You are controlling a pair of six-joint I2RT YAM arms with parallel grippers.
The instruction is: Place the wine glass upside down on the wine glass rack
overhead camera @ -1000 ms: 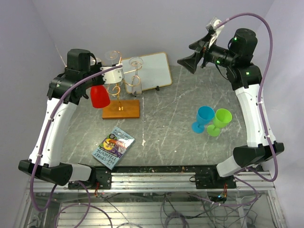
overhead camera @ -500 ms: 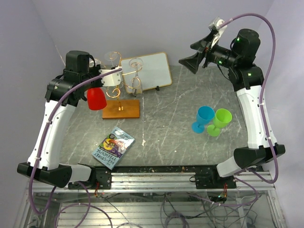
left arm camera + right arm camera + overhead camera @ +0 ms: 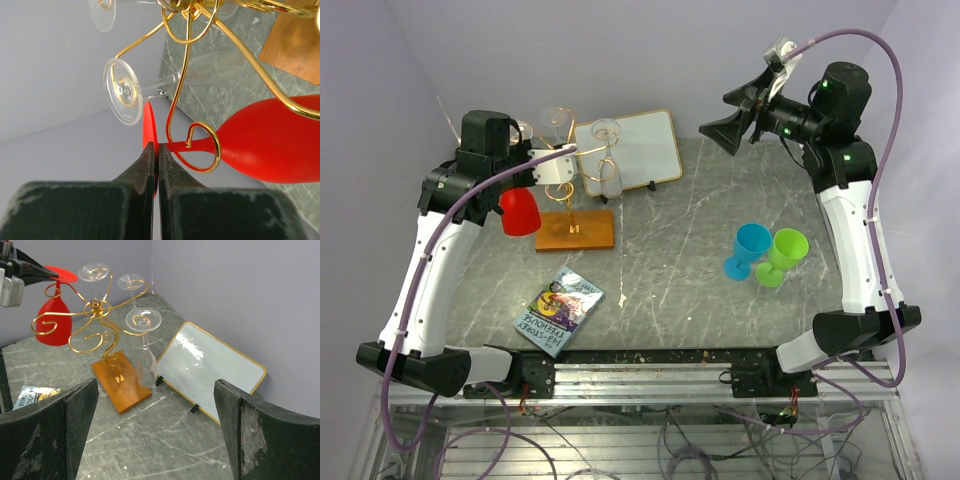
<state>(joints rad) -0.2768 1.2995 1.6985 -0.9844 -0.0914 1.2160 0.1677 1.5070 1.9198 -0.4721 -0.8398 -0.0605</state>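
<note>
Grey marbled table (image 3: 670,260) is sitting between lilac walls, with the wine glass rack (image 3: 95,304) standing at its far left. The left gripper (image 3: 156,152) is pinching the foot of the red wine glass (image 3: 270,137), jaws closed tight on it. The glass is hanging bowl-down, its stem passing through a curled rack loop. The right gripper (image 3: 718,118) is hovering high at the far right, spread wide and holding nothing.
</note>
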